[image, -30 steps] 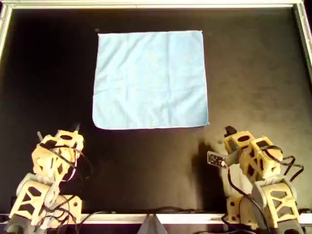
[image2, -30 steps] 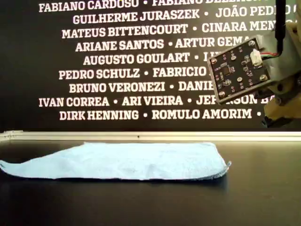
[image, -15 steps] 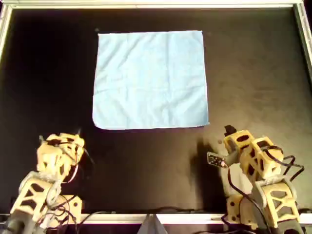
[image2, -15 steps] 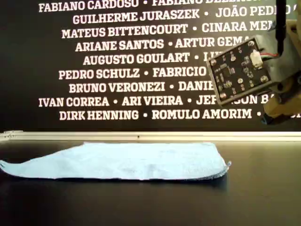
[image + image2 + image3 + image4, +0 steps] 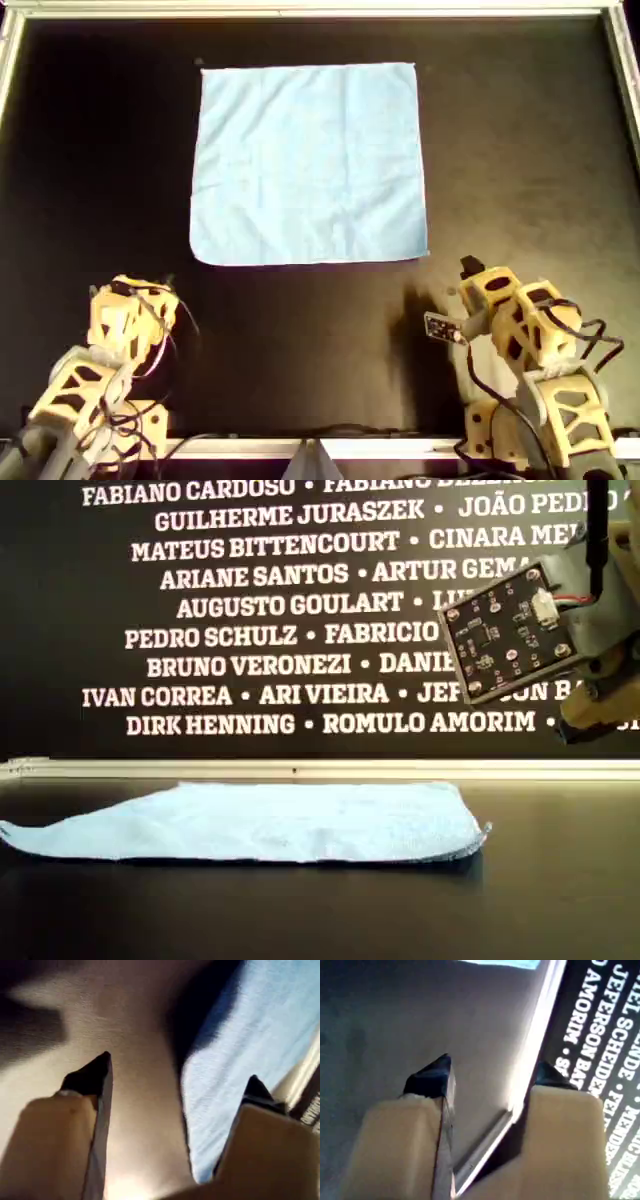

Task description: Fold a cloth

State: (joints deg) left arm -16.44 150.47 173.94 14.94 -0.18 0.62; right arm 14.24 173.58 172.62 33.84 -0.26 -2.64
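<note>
The light blue cloth (image 5: 308, 165) lies spread flat as a square on the black table, toward the far rail in the overhead view. In the exterior view the cloth (image 5: 270, 822) sits low with slight ripples. My left gripper (image 5: 180, 1072) is open and empty above bare table, with the cloth (image 5: 250, 1035) just ahead of it. In the overhead view the left gripper (image 5: 150, 290) hovers below the cloth's lower left corner. My right gripper (image 5: 494, 1065) is open and empty, with the cloth (image 5: 505, 962) far ahead. In the overhead view the right gripper (image 5: 470, 272) stands below the lower right corner.
An aluminium rail (image 5: 320, 10) frames the black table (image 5: 300, 330). A black wall with white names (image 5: 300, 630) rises behind the rail (image 5: 300, 768). A small circuit board (image 5: 510, 630) with wires hangs on the right arm at the exterior view's right.
The left arm has shifted a little toward the overhead view's right. The right arm has barely shifted. The cloth has not moved.
</note>
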